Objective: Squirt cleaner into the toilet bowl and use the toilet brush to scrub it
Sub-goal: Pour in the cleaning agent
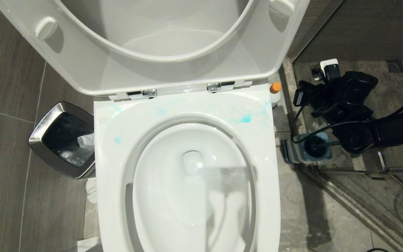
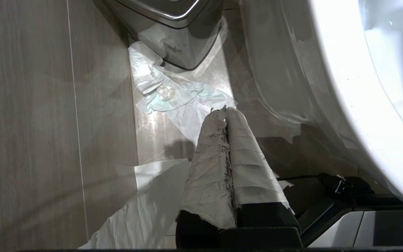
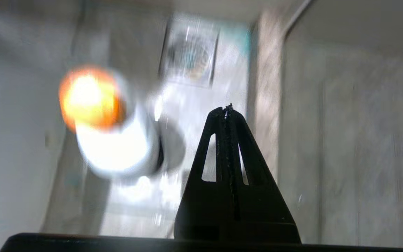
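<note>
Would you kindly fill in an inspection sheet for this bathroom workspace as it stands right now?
Surface: toilet bowl open, seat and lid raised; turquoise-blue smears on the rim near the hinges.
Job's things: cleaner upright on the floor beside the toilet's right rear corner, orange cap on; toilet brush standing in its holder.
Clutter: crumpled paper on the floor by the waste bin.
Grippers: right hand shut, empty, above the floor near the cleaner; left hand shut, empty, low beside the bowl.
Cables: black cable looping off the right arm over the holder.
Surroundings: tiled floor; shower rail at right.
</note>
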`<state>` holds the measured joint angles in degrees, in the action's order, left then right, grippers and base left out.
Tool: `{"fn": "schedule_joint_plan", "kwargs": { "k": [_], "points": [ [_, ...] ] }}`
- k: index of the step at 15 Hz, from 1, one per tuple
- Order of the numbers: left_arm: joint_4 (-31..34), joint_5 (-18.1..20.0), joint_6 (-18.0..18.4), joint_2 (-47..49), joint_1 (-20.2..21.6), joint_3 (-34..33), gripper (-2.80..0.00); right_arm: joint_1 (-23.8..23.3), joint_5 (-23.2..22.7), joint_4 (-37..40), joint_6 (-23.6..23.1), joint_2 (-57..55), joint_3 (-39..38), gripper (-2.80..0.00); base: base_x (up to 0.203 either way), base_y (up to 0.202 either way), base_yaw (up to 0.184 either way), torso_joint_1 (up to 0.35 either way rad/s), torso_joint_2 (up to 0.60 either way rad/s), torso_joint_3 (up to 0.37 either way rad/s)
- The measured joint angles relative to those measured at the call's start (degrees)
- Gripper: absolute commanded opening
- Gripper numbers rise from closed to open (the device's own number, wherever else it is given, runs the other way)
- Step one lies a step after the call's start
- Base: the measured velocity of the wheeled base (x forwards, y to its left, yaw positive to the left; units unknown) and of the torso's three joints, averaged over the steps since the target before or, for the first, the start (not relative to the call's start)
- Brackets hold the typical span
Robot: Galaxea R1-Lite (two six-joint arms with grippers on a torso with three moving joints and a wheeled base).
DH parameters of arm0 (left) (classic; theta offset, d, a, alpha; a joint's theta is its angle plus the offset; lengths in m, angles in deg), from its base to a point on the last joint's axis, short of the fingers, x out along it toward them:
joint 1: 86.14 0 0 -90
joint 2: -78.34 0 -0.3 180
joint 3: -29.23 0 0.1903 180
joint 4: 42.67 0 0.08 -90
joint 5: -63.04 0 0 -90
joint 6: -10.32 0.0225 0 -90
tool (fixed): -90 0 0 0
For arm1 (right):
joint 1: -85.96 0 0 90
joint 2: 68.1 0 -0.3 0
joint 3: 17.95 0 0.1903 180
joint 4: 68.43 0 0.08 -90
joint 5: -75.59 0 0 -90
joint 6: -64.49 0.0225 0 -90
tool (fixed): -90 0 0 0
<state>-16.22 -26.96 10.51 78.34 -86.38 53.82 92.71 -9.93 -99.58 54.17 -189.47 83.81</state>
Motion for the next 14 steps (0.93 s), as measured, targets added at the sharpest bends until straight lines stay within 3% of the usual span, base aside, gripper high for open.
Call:
{"fn": "schedule_joint_plan", "kwargs": {
  "k": [9,14],
  "points": [
    [-0.03,0.00,0.00,0.00,-0.05,0.00,-2.80,1.51,-1.24,-0.24,0.05,-3.85,-9.23,-2.80,0.000,0.000,0.000,0.000,0.00,0.000],
    [-0.02,0.00,-0.02,0.00,0.00,0.00,-2.80,-0.39,-1.10,-3.70,-0.86,-9.89,-0.44,-2.80,0.000,0.000,0.000,0.000,0.00,0.000]
  ]
}}
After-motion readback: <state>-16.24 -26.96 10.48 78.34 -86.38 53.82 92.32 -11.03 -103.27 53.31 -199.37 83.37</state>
